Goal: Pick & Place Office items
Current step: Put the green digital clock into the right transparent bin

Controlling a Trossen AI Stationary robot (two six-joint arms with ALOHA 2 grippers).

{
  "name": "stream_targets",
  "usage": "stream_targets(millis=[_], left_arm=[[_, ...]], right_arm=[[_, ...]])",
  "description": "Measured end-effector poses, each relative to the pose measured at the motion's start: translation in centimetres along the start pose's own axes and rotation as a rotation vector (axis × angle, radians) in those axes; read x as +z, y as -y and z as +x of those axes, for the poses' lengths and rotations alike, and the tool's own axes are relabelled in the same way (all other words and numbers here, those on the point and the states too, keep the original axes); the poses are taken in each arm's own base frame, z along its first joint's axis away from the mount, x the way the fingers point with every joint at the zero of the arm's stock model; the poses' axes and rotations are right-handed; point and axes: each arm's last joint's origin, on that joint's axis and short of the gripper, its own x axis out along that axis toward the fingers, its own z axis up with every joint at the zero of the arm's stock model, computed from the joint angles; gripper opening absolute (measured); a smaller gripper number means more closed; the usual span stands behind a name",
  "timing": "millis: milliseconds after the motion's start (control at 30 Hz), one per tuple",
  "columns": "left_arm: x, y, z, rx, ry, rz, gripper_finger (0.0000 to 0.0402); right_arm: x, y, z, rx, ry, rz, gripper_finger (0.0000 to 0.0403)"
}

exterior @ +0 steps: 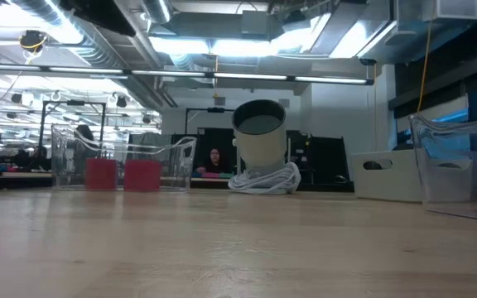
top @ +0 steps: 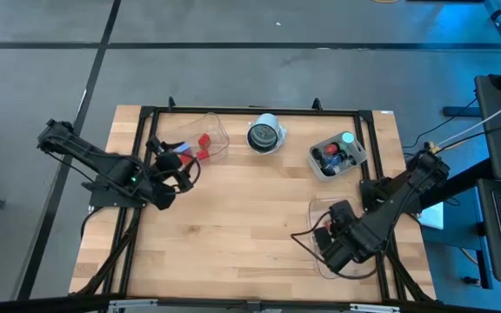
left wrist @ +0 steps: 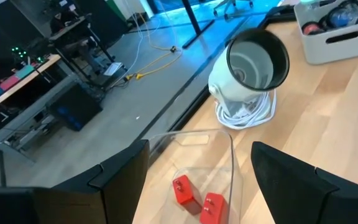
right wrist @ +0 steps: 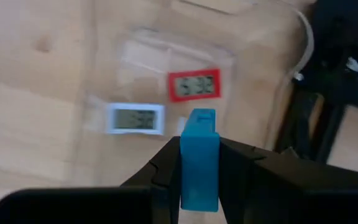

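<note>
Right claw (right wrist: 199, 163) | grips smooth rectangular blue block (right wrist: 199, 155) | over clear tray (right wrist: 272, 37)

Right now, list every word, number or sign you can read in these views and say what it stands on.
No text reads for certain.
Red-framed tag, in the clear tray below the right gripper: dark digits on a grey display, too blurred to read.
White-framed tag beside it: digits likewise blurred.
Blue block held in the right gripper: no marking visible.
Red blocks below the left gripper: no marking visible.
</note>
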Motion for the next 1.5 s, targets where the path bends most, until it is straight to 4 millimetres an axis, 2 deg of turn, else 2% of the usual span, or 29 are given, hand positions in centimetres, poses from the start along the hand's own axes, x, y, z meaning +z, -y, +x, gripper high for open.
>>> stream_targets(millis=[233, 400, 600, 1500], left_arm=[[-2.4, 0.7, 0.8, 0.02, -0.028, 0.011, 0.0278], [-3.5, 0.9, 1.1, 0.025, -0.043, -0.012, 0.0278], [-3.5, 1.0, 1.1, 0.023, -0.047, -0.027, 0.0278], [-3.5, 1.0, 1.1, 0.02, -0.049, -0.027, 0.0278]], right_arm=[[-1.1, 0.2, 5.0, -0.122, -0.152, -0.006, 0.0069], [-1.3, 0.2, 7.2, -0.12, -0.179, 0.001, 0.0069], [-1.3, 0.0, 9.3, -0.094, -0.21, 0.019, 0.0069], [-0.9, -0.1, 9.8, -0.065, -0.146, 0.023, 0.0081]])
